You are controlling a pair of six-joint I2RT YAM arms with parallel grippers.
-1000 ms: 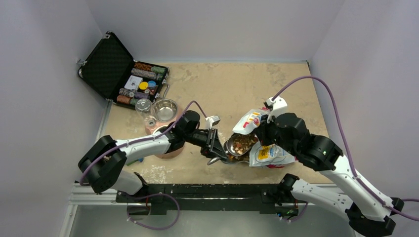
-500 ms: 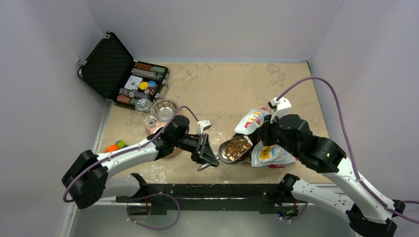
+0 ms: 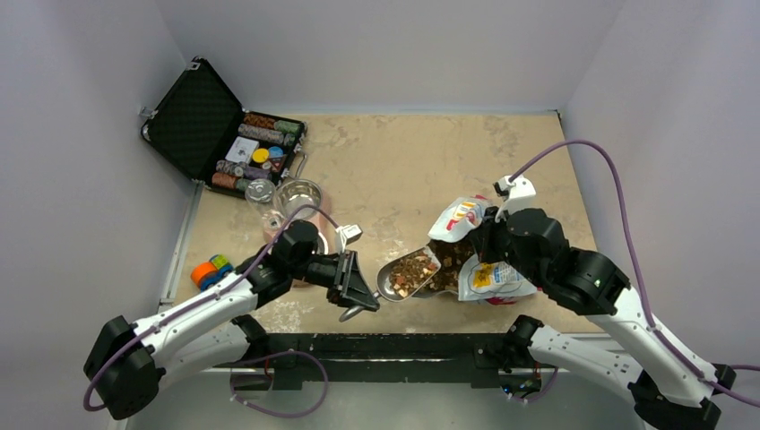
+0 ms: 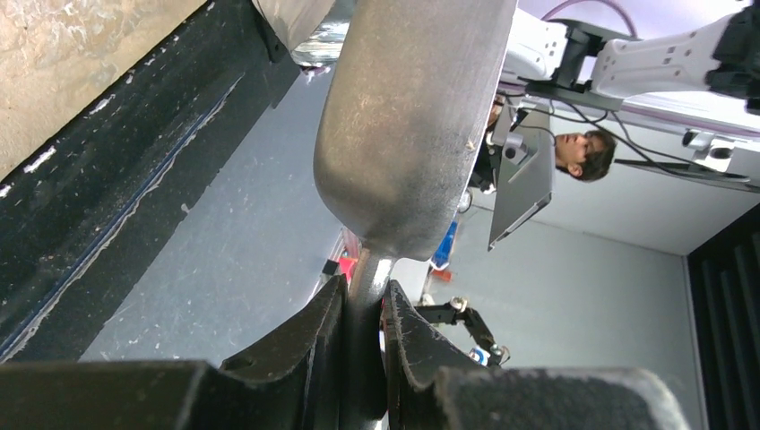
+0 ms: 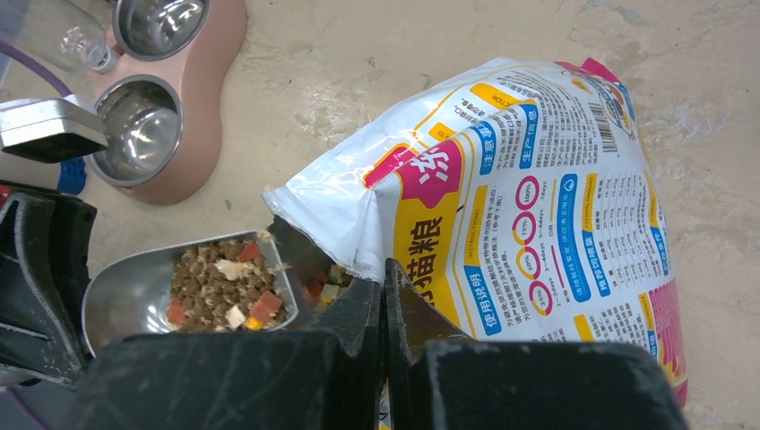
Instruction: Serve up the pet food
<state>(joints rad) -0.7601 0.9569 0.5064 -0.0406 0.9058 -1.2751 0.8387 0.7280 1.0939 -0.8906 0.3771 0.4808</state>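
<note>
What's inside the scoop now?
Kibble, mostly brown with red and tan bits, fills the front of the scoop; its rear is bare metal. The floor under the pile is hidden.

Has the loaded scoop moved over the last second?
Yes. The scoop of kibble, held in the left pincer, has drawn leftward out of the bag mouth, toward the table's near edge.
</note>
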